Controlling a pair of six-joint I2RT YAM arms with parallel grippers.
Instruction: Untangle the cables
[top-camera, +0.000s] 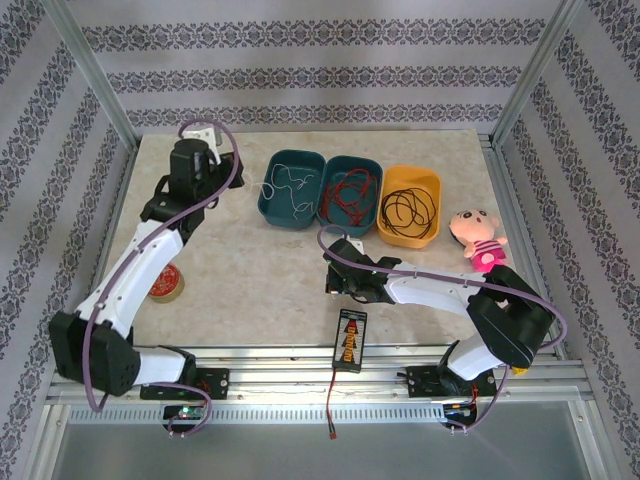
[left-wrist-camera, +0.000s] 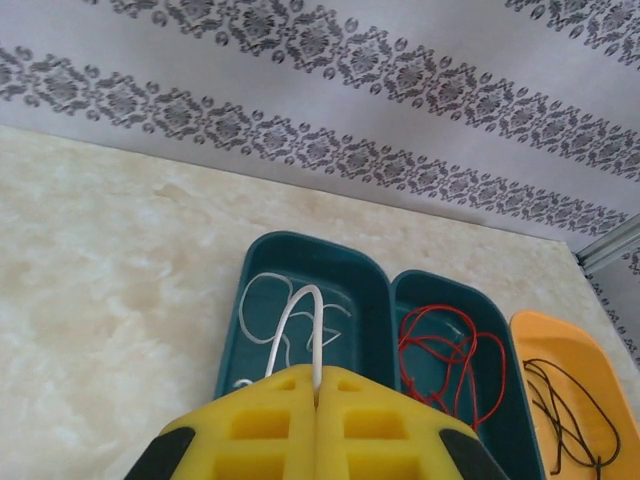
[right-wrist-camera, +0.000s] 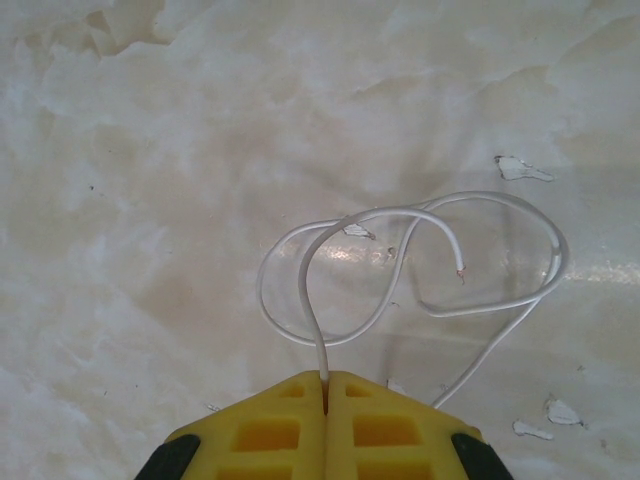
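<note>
Marbled counter under me: right jaws closed on a white wire looped there, left jaws closed on a white strand by the teal tray. Seemingly light, springy, slippery; I'd hold mid-loop.

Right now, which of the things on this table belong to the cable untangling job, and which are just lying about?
Job: white wire, white loop, red wire, black wire, teal trays, orange tray.
Lying about: tape roll, plush doll, black device.

No text, label or number is legible.
</note>
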